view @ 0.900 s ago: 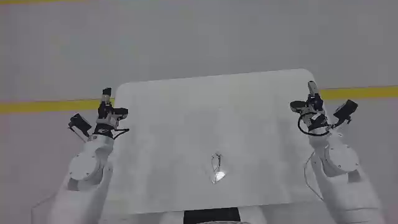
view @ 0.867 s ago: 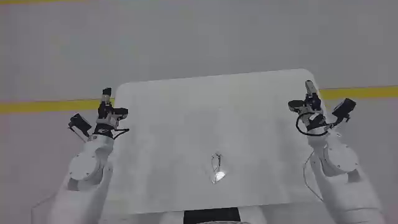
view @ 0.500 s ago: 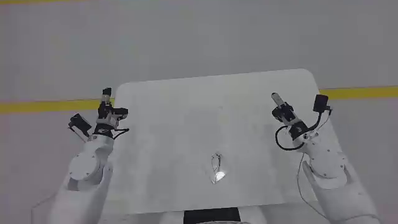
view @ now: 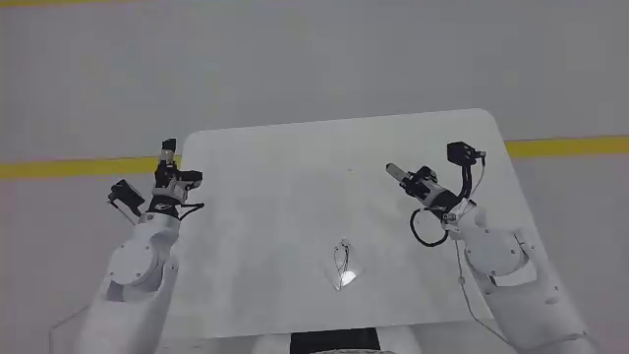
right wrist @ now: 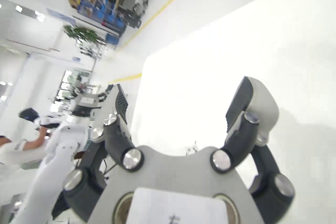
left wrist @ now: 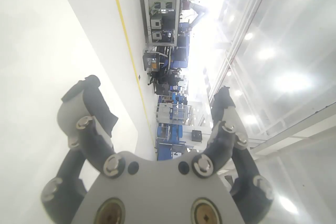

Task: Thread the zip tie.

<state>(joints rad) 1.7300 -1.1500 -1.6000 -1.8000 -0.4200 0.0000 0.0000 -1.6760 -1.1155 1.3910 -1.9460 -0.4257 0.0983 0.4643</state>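
White table (view: 275,187), zip tie (view: 342,262) near front edge, both jaws apart

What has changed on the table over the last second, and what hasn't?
The right arm's tool swung from the white table's right edge inward over the tabletop, toward the middle. It is open and holds nothing. The left arm's tool stayed at the left edge, open. The thin looped zip tie stayed lying near the front edge, untouched.
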